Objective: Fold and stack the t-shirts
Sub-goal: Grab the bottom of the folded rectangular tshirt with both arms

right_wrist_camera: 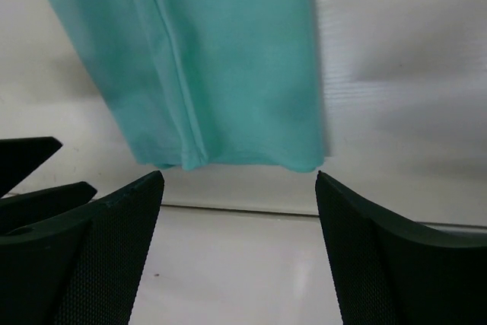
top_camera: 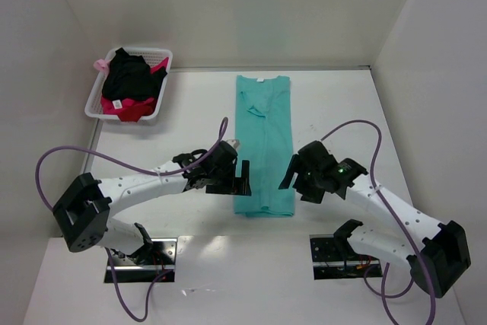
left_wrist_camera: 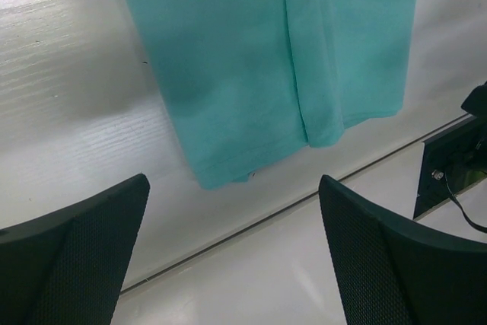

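A teal t-shirt lies on the white table, folded lengthwise into a long strip, collar at the far end. Its near hem shows in the left wrist view and the right wrist view. My left gripper hovers at the hem's left side, open and empty. My right gripper hovers at the hem's right side, open and empty. More shirts, black and red, lie bunched in a white basket at the far left.
White walls enclose the table at the back and both sides. A seam in the table runs just in front of the hem. Black mounting plates sit at the near edge by the arm bases.
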{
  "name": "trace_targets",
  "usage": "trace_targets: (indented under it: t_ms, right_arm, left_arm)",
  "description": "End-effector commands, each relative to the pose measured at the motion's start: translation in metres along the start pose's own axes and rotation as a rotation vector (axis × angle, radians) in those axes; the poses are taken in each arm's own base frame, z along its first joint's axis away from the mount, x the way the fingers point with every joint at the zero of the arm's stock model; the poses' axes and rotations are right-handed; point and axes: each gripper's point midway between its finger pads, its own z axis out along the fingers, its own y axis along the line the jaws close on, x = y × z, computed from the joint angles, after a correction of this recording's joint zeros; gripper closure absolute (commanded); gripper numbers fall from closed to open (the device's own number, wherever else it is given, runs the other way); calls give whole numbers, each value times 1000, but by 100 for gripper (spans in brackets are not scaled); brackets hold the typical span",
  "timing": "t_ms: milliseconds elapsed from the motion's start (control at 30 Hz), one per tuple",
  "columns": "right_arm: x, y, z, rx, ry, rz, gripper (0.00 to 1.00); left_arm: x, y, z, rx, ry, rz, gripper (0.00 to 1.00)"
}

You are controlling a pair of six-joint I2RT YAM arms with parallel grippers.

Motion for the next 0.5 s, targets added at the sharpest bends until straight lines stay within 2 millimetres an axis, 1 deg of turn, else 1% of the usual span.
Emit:
trace_targets:
  t_ms: [0, 33, 167, 200, 233, 300, 333, 433, 467]
  right_arm:
    - [4, -14, 0, 93, -11, 41, 14]
    - [4, -16, -1, 106, -15, 61, 16]
    - [6, -27, 2, 168, -27, 111, 17]
    - [7, -28, 4, 180, -22, 126, 17]
    - [9, -28, 6, 185, -9, 139, 18]
    - [14, -32, 9, 204, 12, 138, 22]
    - [15, -30, 11, 202, 14, 145, 22]
    - [15, -33, 23, 247, 25, 142, 22]
    - [18, -35, 30, 269, 39, 132, 22]
  left_arm:
    - [-7, -10, -5, 12, -15, -32, 0]
    - [-9, -11, -5, 19, -21, -31, 0]
    - [1, 1, -3, -13, -6, -33, 0]
    - [0, 3, -5, -24, -15, -45, 0]
    - [3, 6, -4, -31, -8, -46, 0]
    - [3, 6, -8, -22, -16, -57, 0]
    - [4, 9, -5, -32, -20, -58, 0]
    - [7, 12, -4, -40, -12, -67, 0]
    - [8, 15, -1, -53, -13, -67, 0]
